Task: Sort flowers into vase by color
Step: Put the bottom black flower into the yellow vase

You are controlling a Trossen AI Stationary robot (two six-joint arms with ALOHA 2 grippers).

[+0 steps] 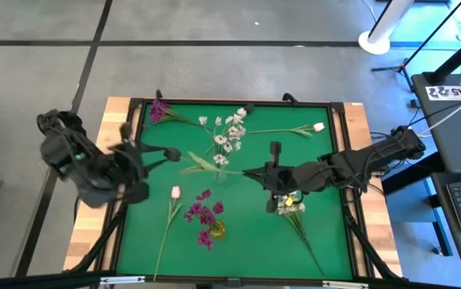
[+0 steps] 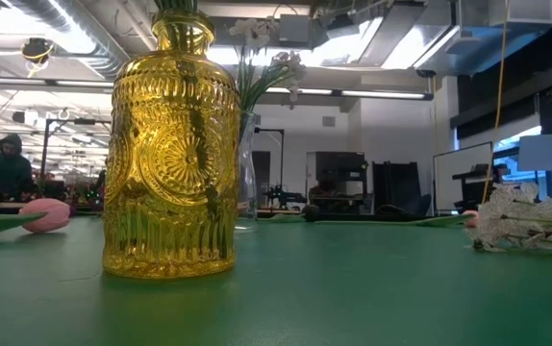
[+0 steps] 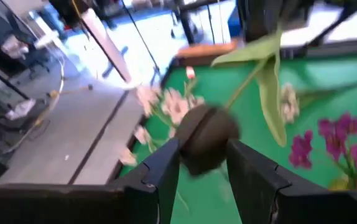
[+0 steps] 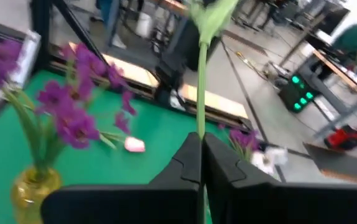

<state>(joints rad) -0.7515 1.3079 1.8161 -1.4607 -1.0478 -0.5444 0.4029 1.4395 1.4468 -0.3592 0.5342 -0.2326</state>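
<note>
Grips one stem (image 4: 201, 81) mid-mat in shut right gripper (image 1: 249, 171); holds left gripper (image 1: 171, 152) part open over the mat's left edge. Two vases: yellow (image 2: 170, 154) with purple (image 1: 202, 213), clear (image 2: 247, 183) with white (image 1: 229, 132). Loose on mat: two tulips (image 1: 175, 192) (image 1: 319, 127), one purple spray (image 1: 158, 108), one white spray (image 1: 291, 206).

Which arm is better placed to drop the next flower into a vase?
Right. The right pincer is shut on a green stem above the middle of the mat. The left pincer sits near the mat's left side; whether it holds anything is unclear.
</note>
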